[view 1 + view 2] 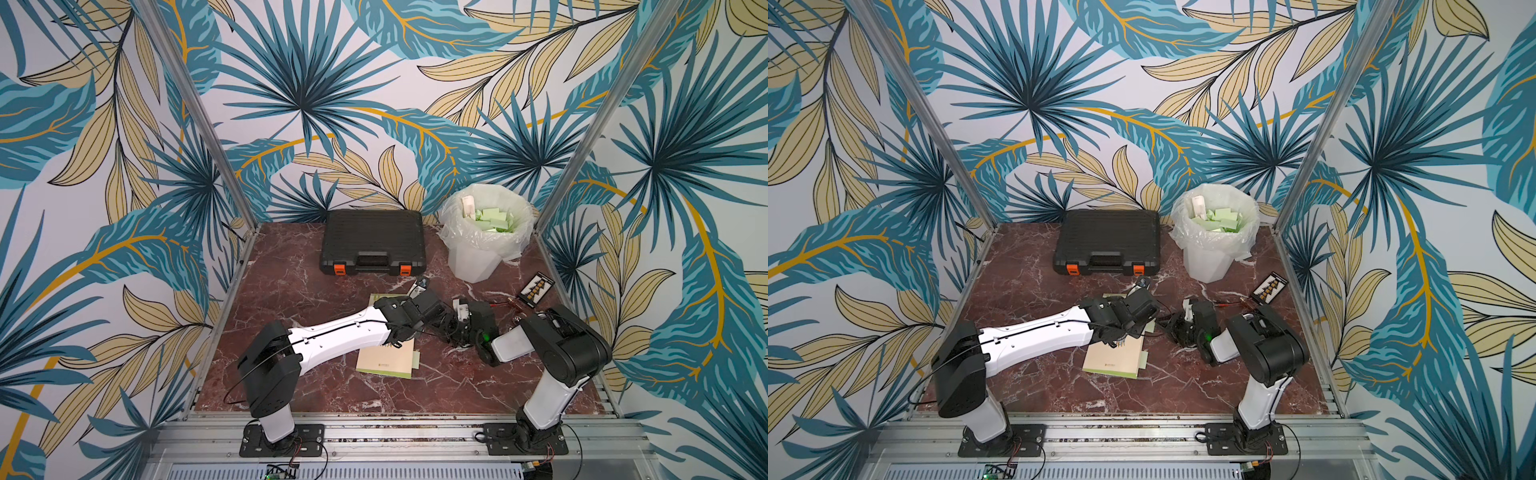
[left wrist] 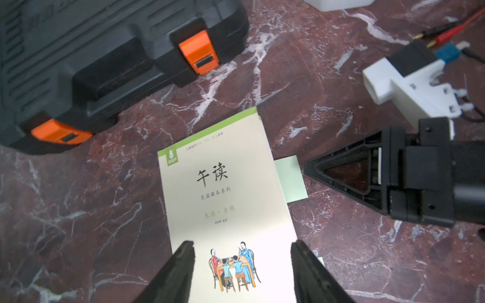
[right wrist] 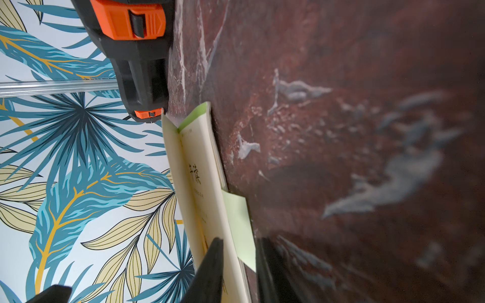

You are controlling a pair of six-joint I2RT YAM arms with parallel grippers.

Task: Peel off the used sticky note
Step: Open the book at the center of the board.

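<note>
1. Leaf-print walls surround a red marble table (image 1: 291,299). Black tool case (image 1: 372,241) at 12 o'clock. Lined white bin (image 1: 473,262) at 1 o'clock, green paper pieces (image 1: 494,220) inside.
2. Book (image 2: 225,189) lies flat near table centre, cover up, title end toward 12 o'clock.
3. Sticky note (image 2: 290,181), pale green, sticks out from the book's 3 o'clock edge. One side is tucked under the cover, the rest lies on the table. Arms hide it in the top left view and partly in the top right view.
4. Left end effector (image 2: 242,244) hangs over the book's 6 o'clock half, released, jaws spread wide, only the cover below them.
5. Right end effector (image 3: 240,240) sits low at 3 o'clock of the book, tips at the note's outer edge. Jaws are narrowly parted, one finger on the cover side and one on the table side. The note's corner shows in the gap, not clenched.
</note>
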